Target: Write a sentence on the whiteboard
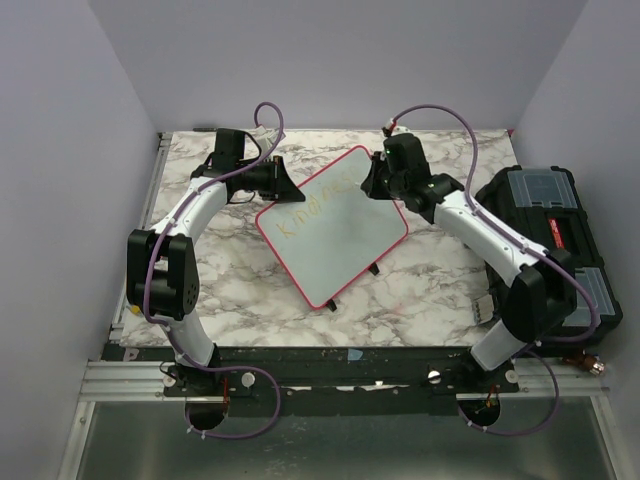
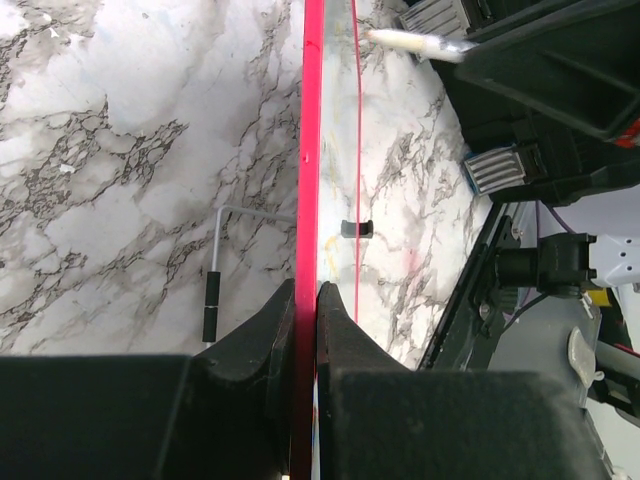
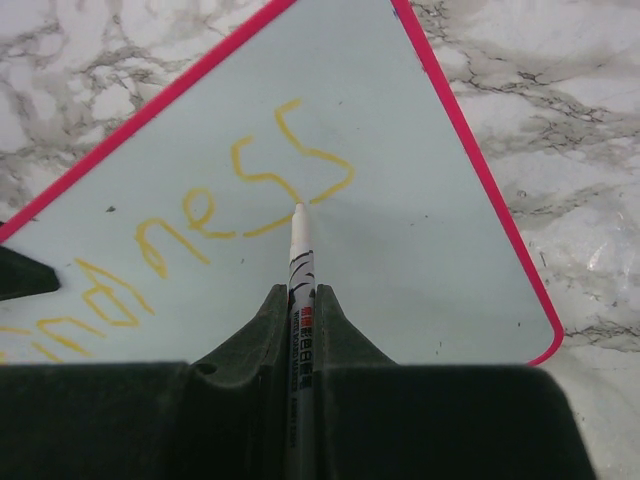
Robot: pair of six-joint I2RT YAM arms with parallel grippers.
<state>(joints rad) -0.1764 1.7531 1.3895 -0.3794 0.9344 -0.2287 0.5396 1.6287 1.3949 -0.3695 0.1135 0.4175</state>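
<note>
Pressing too hard is judged the risk: the whiteboard (image 1: 340,235), clamped at its edge by the closed left gripper (image 2: 306,292) on the table (image 1: 230,290), could be pushed askew, and the sentence (image 3: 250,190) smeared by the marker (image 3: 299,240) gripped in the right gripper (image 3: 300,297).

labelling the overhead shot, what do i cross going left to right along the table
left arm's elbow → whiteboard → black toolbox
</note>
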